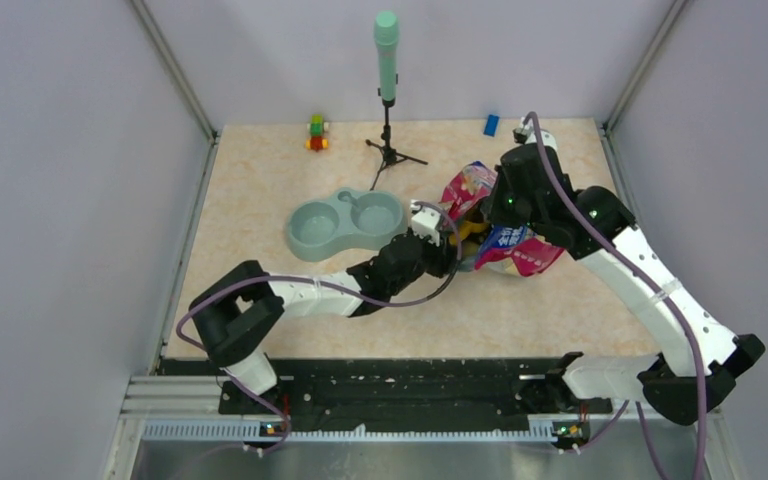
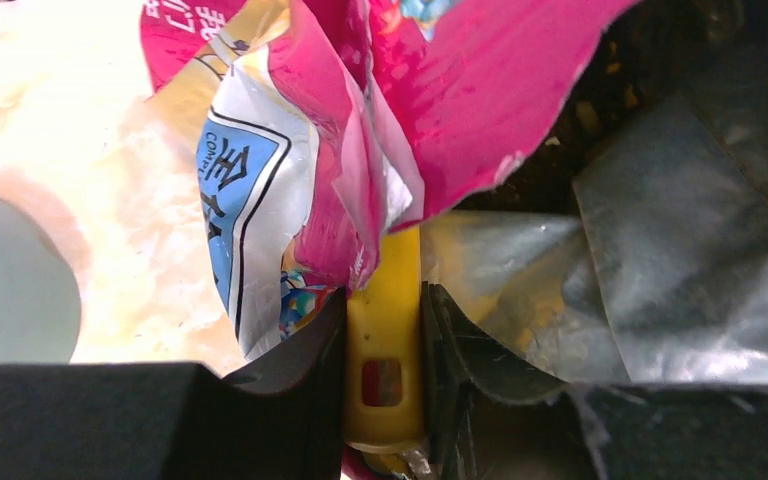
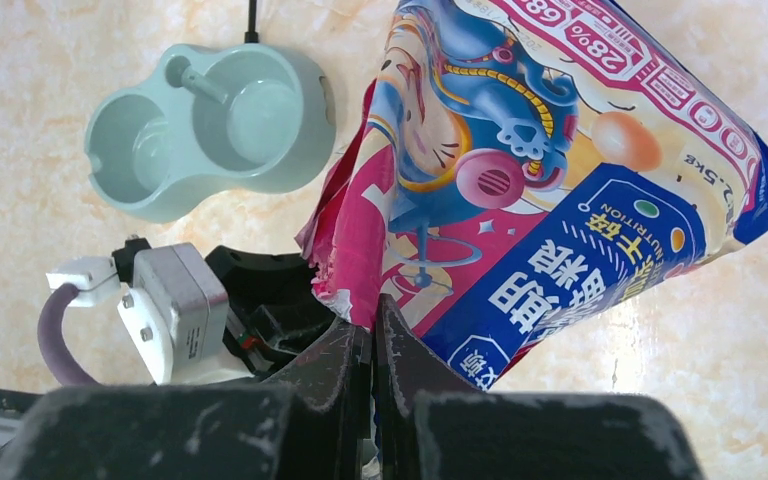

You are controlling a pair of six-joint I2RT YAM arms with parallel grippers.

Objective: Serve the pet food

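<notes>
Lying deep in the dark mouth of the bag (image 2: 480, 90) — pet food (image 2: 585, 115), dim brown crumbly bits. Seen only from the left wrist, and too murky there to tell one piece from another.

Reaching into that same opening, a yellow scoop (image 2: 385, 290), with only the handle in sight and the head hidden behind torn pink film. Clamped on the handle from both sides by the left gripper (image 2: 384, 340), jaws part-way closed and touching the plastic.

Pinched at the torn edge of the bag by the right gripper (image 3: 372, 330), fingers pressed together with nothing but thin film between them. Lifted at that edge above the table (image 1: 260, 200), printed blue and pink face turned towards the right wrist camera.

Just left of the bag and the left gripper — a mint-green double bowl (image 1: 300, 245), two round wells side by side, not touching the bag.

Further back on the table, a green microphone (image 1: 387, 55) on a small black tripod (image 1: 392, 152). To its left, a stack of coloured toy blocks (image 1: 317, 132); to its right, a blue block (image 1: 491, 124). All well apart from the bag.
</notes>
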